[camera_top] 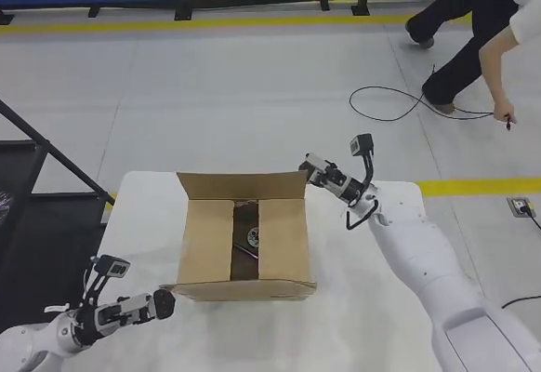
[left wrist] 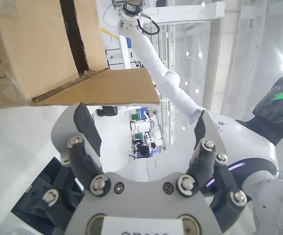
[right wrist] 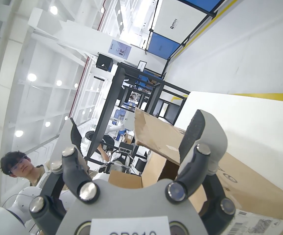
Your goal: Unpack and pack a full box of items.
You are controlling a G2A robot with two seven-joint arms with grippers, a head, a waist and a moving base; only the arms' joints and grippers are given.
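- The cardboard box (camera_top: 284,246) stands in the middle of the white table (camera_top: 373,307).
- Its far flap (camera_top: 243,184) stands upright. The two side flaps lie folded inward, leaving a narrow gap down the middle.
- Dark items (camera_top: 245,240) show through that gap — too small to identify.
- The near flap (camera_top: 243,290) turns outward at the box's front edge. In the left wrist view it juts out flat (left wrist: 102,86) from the box wall (left wrist: 41,37).
- The left gripper (camera_top: 164,302) hovers low over the table, just beside the near-left corner of the box. Its fingers are spread wide (left wrist: 141,113) with nothing between them, and the near flap's edge lies just beyond the fingertips, not touching.
- The right gripper (camera_top: 310,167) sits at the far-right corner of the box, close to the end of the upright far flap.
- Its fingers are also spread apart (right wrist: 135,118) and hold nothing. The right wrist view shows a flap's corner (right wrist: 156,135) in the opening between them, but whether either finger touches the cardboard (right wrist: 241,187) cannot be told.
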